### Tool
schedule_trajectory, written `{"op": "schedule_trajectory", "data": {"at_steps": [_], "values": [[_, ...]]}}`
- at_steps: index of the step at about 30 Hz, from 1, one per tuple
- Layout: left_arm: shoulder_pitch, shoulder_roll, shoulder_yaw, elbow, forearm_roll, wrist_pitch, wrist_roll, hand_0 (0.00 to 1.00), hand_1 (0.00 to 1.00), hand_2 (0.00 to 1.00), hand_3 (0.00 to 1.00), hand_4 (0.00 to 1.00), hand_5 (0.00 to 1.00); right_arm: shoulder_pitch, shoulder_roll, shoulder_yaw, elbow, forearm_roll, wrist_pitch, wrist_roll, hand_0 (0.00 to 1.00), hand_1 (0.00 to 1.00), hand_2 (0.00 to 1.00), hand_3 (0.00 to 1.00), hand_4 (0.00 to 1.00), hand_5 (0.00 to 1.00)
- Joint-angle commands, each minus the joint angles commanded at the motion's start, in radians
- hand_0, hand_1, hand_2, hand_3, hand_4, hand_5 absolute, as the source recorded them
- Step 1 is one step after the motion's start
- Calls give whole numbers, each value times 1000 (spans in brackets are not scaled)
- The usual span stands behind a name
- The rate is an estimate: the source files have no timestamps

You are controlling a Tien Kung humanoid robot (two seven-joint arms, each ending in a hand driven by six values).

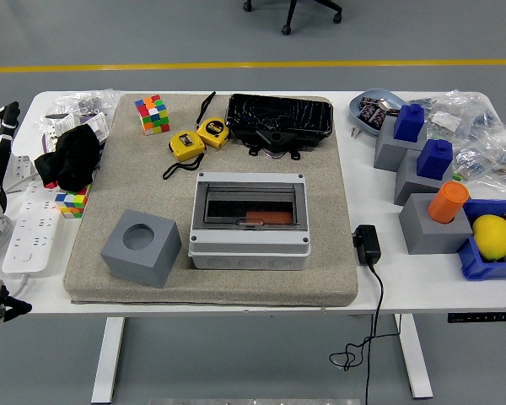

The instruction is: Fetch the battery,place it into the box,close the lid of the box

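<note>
Resting at the left edge of the counter, the left hand shows only a few dark fingertips beside its white forearm; it is released. The right hand is out of view.

Landmark: the grey box, sitting on the tan mat near the mat's front edge. Its smoky lid lies flat and shut. Through the lid an orange-red block, likely the battery, shows inside, toward the right front. So the task's thing lies inside the box, well apart from the left hand, with the mat's left half between them.

Open room: bare mat right of the box up to the mat edge; bare mat between the box and the grey cube with a round hole, which stands to the box's left front. Behind the box: two yellow tape measures and a black tray. Right of the box, off the mat, a black adapter lies on the counter, its cord dropping over the front edge. Left of the box, between mat and hand: a black cloth, a colour cube, a white power strip.
</note>
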Motion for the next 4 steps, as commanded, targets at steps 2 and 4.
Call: {"op": "schedule_trajectory", "data": {"at_steps": [2, 4], "values": [[0, -1, 0, 0, 1, 1, 1, 993, 930, 920, 876, 998, 995, 0, 0, -1, 0, 0, 0, 0, 882, 769, 765, 794, 998, 998], [0, -2, 0, 1, 2, 1, 2, 993, 930, 920, 876, 998, 995, 1, 0, -1, 0, 0, -1, -1, 882, 769, 765, 794, 998, 998]]}}
